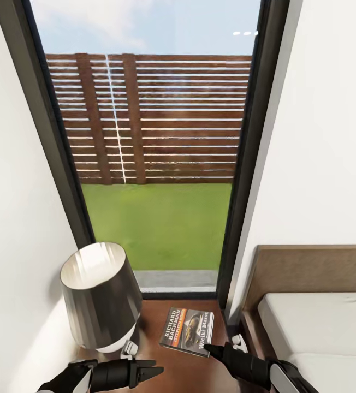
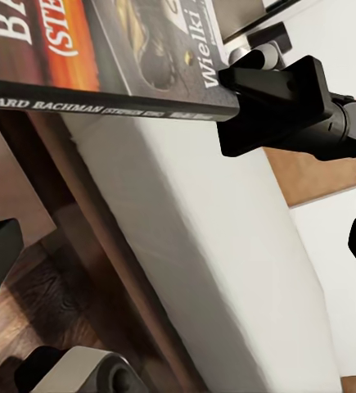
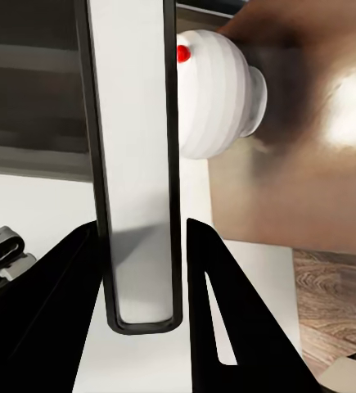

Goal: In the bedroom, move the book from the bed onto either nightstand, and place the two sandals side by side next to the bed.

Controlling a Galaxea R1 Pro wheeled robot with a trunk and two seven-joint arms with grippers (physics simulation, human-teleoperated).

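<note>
The book (image 1: 188, 330), dark with an orange band and "Richard Bachman" lettering, is tilted just over the dark brown nightstand (image 1: 181, 374) beside the bed (image 1: 320, 327). My right gripper (image 1: 209, 349) is shut on its near corner. In the right wrist view the book's pale page edge (image 3: 132, 164) runs between the two black fingers (image 3: 218, 311). The left wrist view has the book's spine (image 2: 104, 105) clamped by a right finger (image 2: 276, 106). My left gripper (image 1: 150, 372) hovers open by the lamp base, left of the book, holding nothing. The sandals are out of view.
A lamp with a dark shade (image 1: 101, 295) and a white ribbed base (image 3: 214, 94) takes up the nightstand's left half. A tall dark-framed window (image 1: 156, 164) stands behind, white walls flank it, and the wooden headboard (image 1: 309, 267) rises at the right.
</note>
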